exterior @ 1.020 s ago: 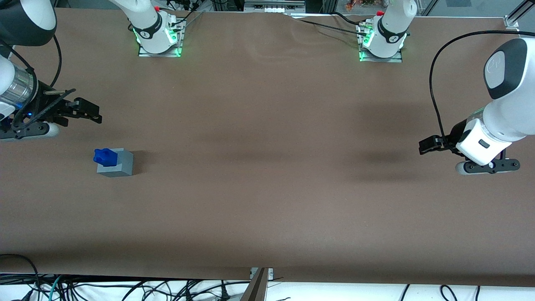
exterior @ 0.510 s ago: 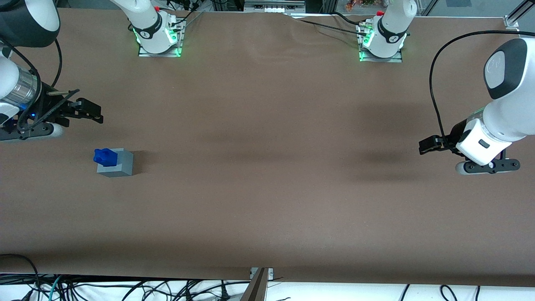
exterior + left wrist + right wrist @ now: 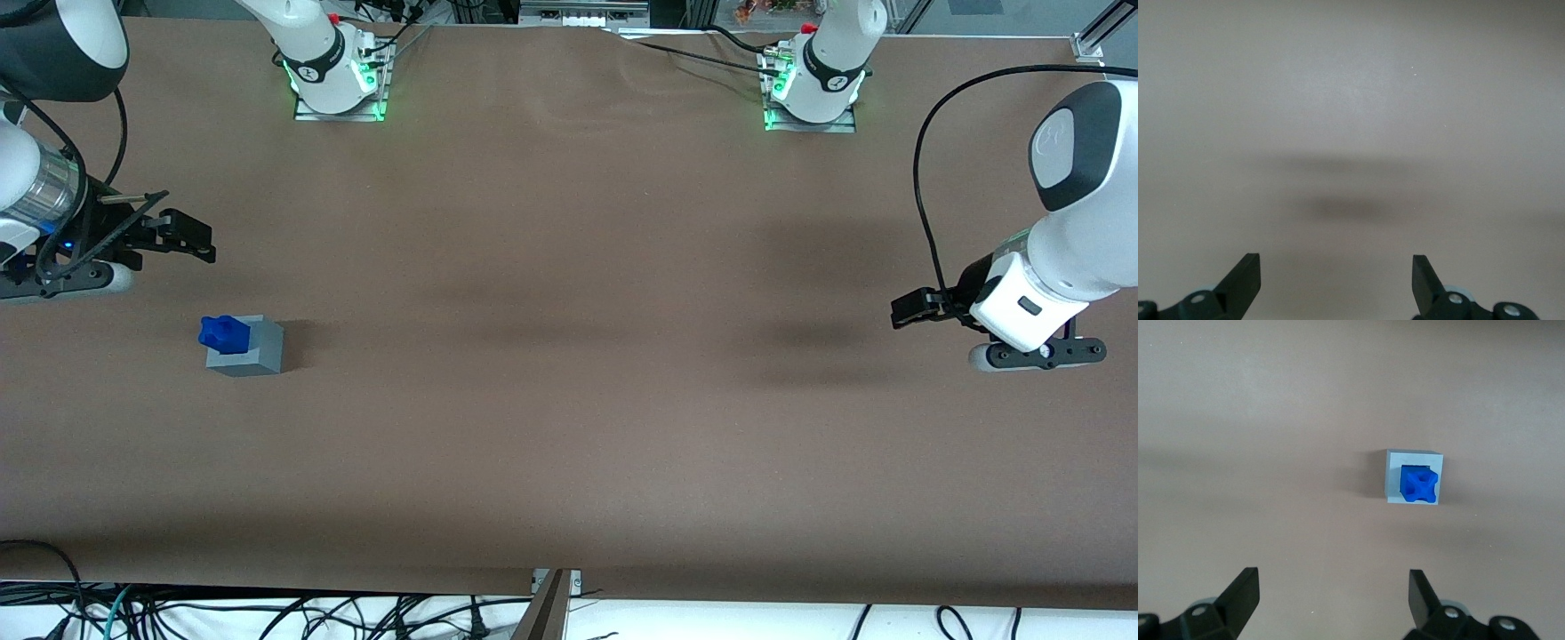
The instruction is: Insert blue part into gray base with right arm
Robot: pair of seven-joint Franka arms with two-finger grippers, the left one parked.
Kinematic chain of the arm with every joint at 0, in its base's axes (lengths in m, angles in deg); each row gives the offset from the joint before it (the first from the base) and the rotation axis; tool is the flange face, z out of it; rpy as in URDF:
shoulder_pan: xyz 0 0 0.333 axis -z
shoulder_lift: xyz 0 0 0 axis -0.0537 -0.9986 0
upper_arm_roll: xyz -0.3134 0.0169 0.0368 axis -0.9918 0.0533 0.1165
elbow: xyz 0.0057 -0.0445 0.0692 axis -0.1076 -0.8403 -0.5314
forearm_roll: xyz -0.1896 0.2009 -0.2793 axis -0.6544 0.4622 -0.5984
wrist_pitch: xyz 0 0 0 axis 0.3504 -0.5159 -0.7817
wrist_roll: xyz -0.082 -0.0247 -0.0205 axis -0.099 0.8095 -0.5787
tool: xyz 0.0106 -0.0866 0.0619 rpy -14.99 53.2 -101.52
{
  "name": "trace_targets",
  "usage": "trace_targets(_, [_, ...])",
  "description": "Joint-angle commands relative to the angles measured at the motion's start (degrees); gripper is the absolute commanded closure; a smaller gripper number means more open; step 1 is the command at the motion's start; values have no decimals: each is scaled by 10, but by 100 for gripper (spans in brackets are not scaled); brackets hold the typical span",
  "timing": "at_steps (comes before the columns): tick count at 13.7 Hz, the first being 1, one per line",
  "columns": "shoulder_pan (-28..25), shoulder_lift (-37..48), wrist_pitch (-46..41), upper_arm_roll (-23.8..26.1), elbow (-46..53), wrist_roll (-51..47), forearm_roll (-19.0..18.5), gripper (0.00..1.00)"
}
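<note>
Since the blue part (image 3: 223, 333) already sits in the recess of the gray base (image 3: 248, 348) at the left of the front frame, the step in hand looks like backing away cleanly — no nudging the pair. In that view the tool (image 3: 197, 245) hangs above the bench (image 3: 569, 373), well apart from the base at the frame's left edge, its fingers (image 3: 1241, 593) spread and empty. Any further retreat should go straight upward — clear of the cube.

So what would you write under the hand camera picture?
Open pincer hangs high above the blue part sitting in its gray base.
</note>
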Motion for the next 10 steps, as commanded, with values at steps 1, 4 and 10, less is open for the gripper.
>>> trace_targets(1, [10,-5,-15,10,27,1,-7,1])
trace_targets(4, [10,-6,-14,8,27,1,-8,1])
trace_targets(10, [12,-5,-14,6,28,2,-15,1])
